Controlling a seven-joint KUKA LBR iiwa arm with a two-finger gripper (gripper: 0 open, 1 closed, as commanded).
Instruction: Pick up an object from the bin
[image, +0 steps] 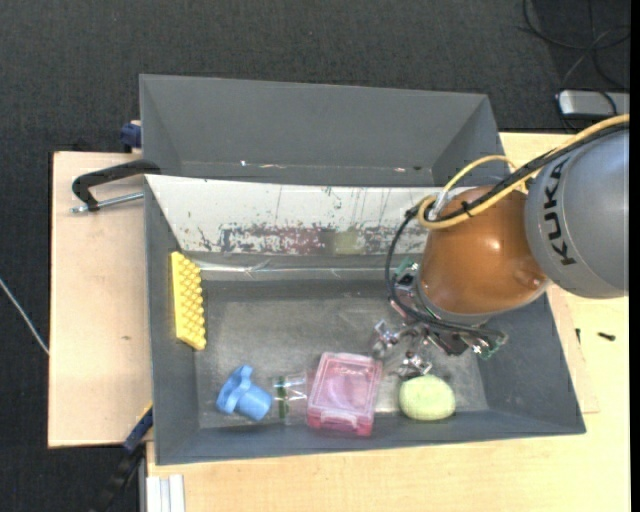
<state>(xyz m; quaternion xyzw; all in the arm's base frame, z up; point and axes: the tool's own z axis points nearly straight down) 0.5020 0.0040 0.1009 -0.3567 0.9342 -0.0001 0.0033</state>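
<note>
- Gripper (408, 352): hung low at the near right of the bin (300, 325), just above a pale green rounded lump (427, 399); could not tell if spread or pressed together.
- Judged as approach step, no grasp yet.
- Pink clear box (345, 392) lay just left of the lump.
- Next move probably called for centring over the lump, descending and closing without nudging the box.

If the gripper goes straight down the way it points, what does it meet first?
Likely the bare bin floor just behind the pale green lump and the pink box; the gripper hangs near both, and depth is unclear, so it might clip the lump.
</note>
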